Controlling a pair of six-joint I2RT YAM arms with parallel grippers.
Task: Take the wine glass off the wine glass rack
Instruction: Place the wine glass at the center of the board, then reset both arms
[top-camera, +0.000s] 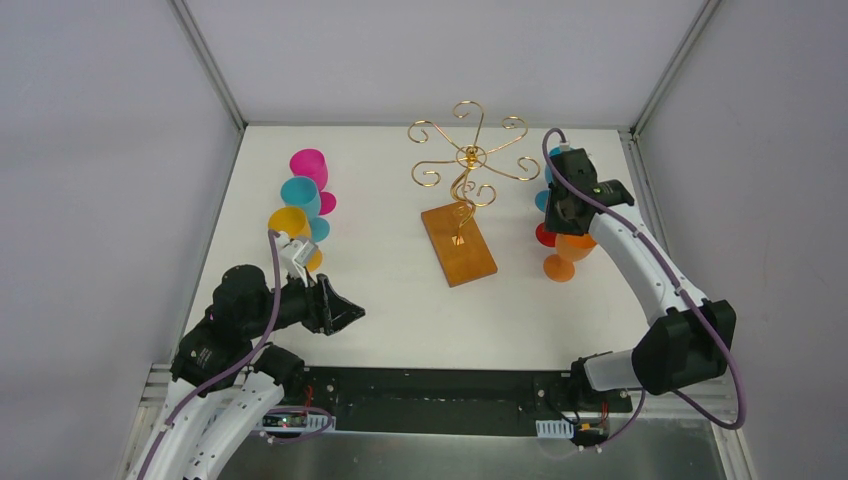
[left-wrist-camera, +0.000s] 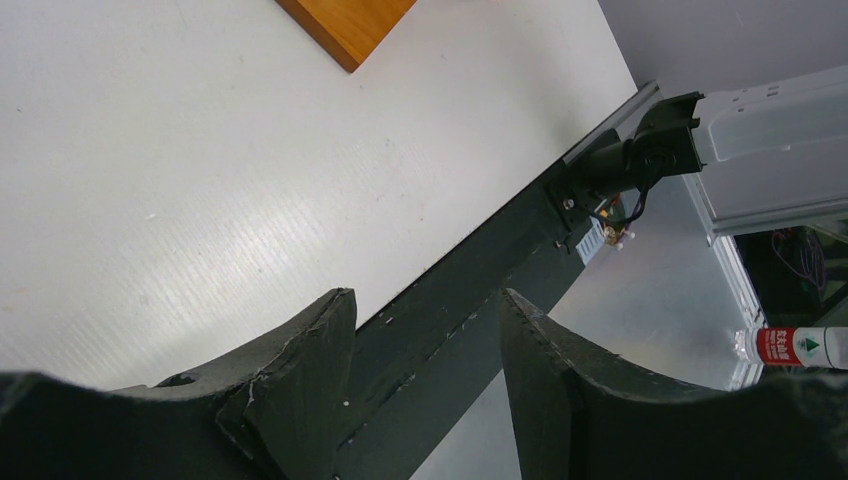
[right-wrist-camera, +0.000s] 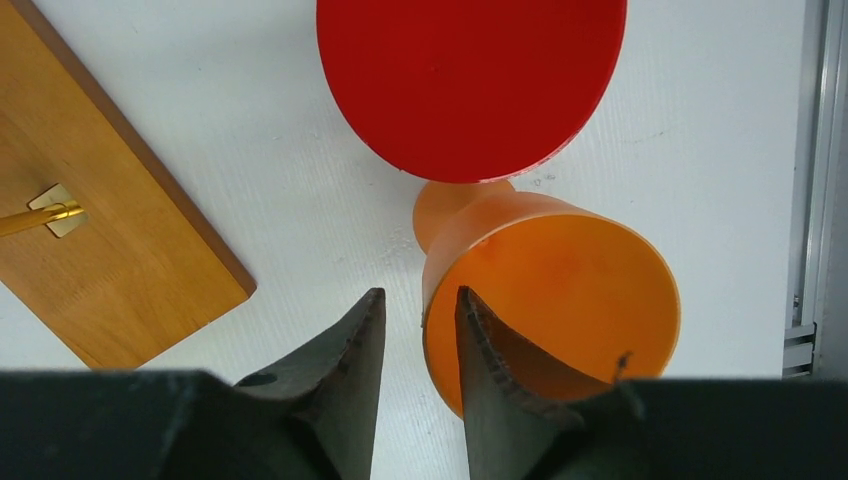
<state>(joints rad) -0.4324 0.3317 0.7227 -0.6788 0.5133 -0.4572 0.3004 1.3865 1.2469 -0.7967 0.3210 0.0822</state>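
Near, lower left of top view: left gripper (left-wrist-camera: 425, 297) high over bare worktop (left-wrist-camera: 200, 200). Its fingers (left-wrist-camera: 300, 380) are spread, nothing betw. them. Idle, no part in this step.

Right side of top view: right gripper (right-wrist-camera: 420, 300) reaches down onto the orange wine glass (right-wrist-camera: 560, 300). In the right wrist view the fingers are parted by a narrow gap. One sits outside the bowl, the other over/inside the rim. The bowl wall is in the gap w/ worktop showing beside it. Not a firm pinch as far as visible.

Glass location: standing on the worktop, right of the wine glass rack (top-camera: 468, 165) and well apart from its scroll arms. Red glass (right-wrist-camera: 470, 80) is just beside it, upper centre of wrist frame. Contact betw. the two cannot be told.

Centre of top view, farther back: rack w/ wooden base (top-camera: 458, 245). No glass seen on any arm.

Judgement: removal looks done; step in hand is release and withdrawal.
- Widen the fingers until both clear the wall.
- Lift straight up, no sideways drag. The inner finger could hook the rim and tip the glass into its red neighbour.
- Keep the wrist clear of the rack's arms on retreat.
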